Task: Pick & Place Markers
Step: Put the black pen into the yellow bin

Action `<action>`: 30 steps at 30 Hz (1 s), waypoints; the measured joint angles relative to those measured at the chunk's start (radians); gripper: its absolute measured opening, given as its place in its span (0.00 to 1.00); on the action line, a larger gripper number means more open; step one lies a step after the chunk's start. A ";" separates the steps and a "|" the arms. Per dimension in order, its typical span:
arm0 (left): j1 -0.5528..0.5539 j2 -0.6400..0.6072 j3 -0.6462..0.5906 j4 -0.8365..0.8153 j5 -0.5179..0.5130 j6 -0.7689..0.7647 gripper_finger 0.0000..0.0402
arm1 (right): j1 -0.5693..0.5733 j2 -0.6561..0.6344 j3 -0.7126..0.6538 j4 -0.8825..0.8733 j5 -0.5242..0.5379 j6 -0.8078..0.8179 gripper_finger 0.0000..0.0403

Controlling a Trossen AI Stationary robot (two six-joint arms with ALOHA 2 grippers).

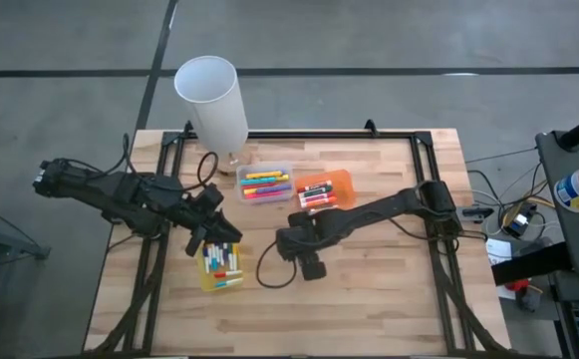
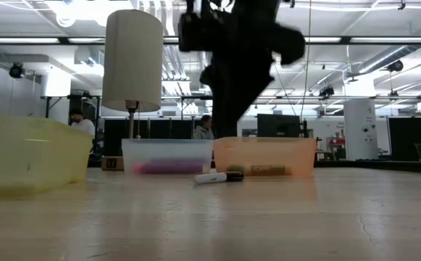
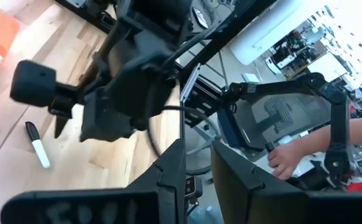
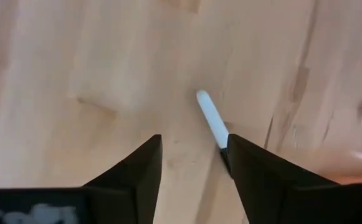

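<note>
One marker (image 4: 210, 118) with a white barrel and a black cap lies flat on the bare wood; it also shows in the low view (image 2: 214, 177) and the left wrist view (image 3: 38, 149). My right gripper (image 4: 193, 162) hangs open just above it near the table's middle (image 1: 285, 241). One finger (image 4: 255, 180) covers the cap end, and in the low view the fingers end above the marker. More markers lie in the yellow tray (image 1: 207, 281), the clear tray (image 1: 241, 176) and the orange tray (image 1: 345, 179). My left gripper (image 1: 212, 237) is open and empty over the yellow tray (image 3: 199, 180).
A tall white cup-shaped object (image 1: 212, 100) stands on a thin stem at the table's far edge, behind the clear tray. A cable loops on the wood near my right wrist (image 1: 269, 269). Bare wood lies toward the near and right sides. A person's hand (image 3: 286, 158) shows beyond the table.
</note>
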 joint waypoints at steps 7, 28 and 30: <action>0.000 0.000 0.000 0.001 -0.003 -0.018 0.17 | -0.029 0.000 -0.118 0.101 0.084 -0.100 0.38; 0.001 0.000 0.001 0.005 -0.010 -0.043 0.17 | -0.110 0.000 -0.255 0.224 -0.086 -0.166 0.14; 0.001 0.000 0.001 0.005 -0.010 -0.043 0.17 | -0.109 -0.002 -0.251 0.232 -0.087 -0.157 0.09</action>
